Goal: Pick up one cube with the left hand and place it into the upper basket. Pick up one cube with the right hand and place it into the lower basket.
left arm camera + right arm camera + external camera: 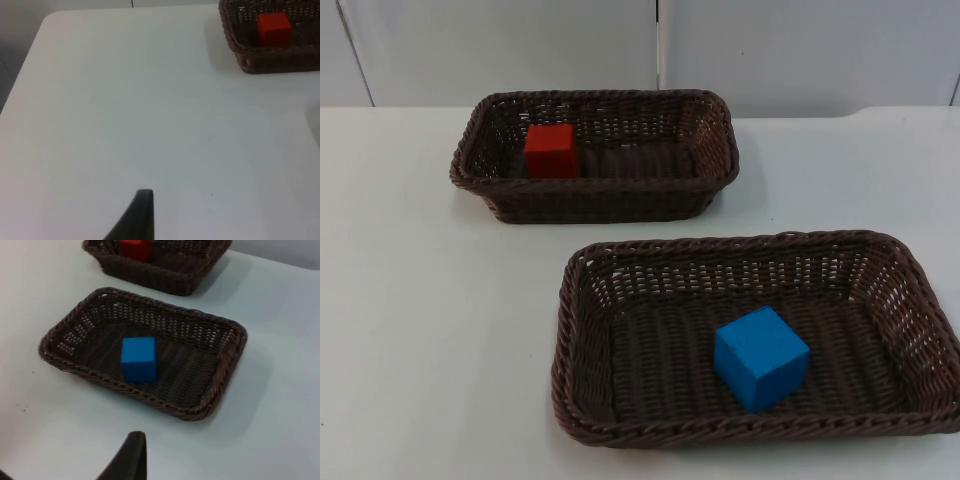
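Note:
A red cube (551, 150) lies inside the upper dark wicker basket (590, 205), toward its left end. A blue cube (760, 357) lies on the floor of the lower wicker basket (720, 430), near its middle. My left gripper (142, 200) hangs over bare table well to the left of the upper basket (270, 62), with the red cube (273, 29) far ahead of it. My right gripper (132, 442) hovers above the table outside the lower basket (165, 407), apart from the blue cube (138, 359). Both arms wait, holding nothing that I can see.
The white table top (430, 330) spreads wide to the left of both baskets and ends at the grey partition wall (520, 50). The table's corner and edge (45, 22) lie on the left arm's far side.

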### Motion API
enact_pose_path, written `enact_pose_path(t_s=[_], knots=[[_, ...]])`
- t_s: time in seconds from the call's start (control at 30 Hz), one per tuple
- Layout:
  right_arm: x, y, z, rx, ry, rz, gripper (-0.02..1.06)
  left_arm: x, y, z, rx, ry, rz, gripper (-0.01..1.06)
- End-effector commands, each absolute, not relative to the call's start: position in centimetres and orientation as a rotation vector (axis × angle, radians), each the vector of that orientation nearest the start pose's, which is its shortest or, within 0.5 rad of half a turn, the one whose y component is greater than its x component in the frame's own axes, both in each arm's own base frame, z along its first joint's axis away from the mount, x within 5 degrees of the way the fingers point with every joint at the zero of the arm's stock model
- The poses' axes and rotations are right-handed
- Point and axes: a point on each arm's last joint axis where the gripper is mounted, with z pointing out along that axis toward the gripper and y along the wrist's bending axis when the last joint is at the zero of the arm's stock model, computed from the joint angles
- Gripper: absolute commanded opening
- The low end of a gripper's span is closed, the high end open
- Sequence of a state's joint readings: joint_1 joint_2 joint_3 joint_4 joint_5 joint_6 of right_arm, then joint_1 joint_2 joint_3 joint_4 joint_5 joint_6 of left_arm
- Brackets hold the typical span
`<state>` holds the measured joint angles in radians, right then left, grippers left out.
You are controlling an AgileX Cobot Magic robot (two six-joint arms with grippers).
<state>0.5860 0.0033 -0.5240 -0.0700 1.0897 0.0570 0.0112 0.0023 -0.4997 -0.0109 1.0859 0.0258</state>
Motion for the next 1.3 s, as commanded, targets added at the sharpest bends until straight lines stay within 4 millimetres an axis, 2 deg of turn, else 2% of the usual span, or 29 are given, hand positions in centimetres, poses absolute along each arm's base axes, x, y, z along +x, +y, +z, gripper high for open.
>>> enact_pose_path(t_s=[0.0,1.27], knots=[[-0.33,-0.90,28.05,-0.508,1.994,0.302,1.05,-0.49,-0.07,27.48,0.006,2.063,0.009,1.05],[-0.71,-0.64,28.05,-0.015,2.044,0.001,1.05,-0.49,-0.07,27.48,0.006,2.063,0.009,1.05]])
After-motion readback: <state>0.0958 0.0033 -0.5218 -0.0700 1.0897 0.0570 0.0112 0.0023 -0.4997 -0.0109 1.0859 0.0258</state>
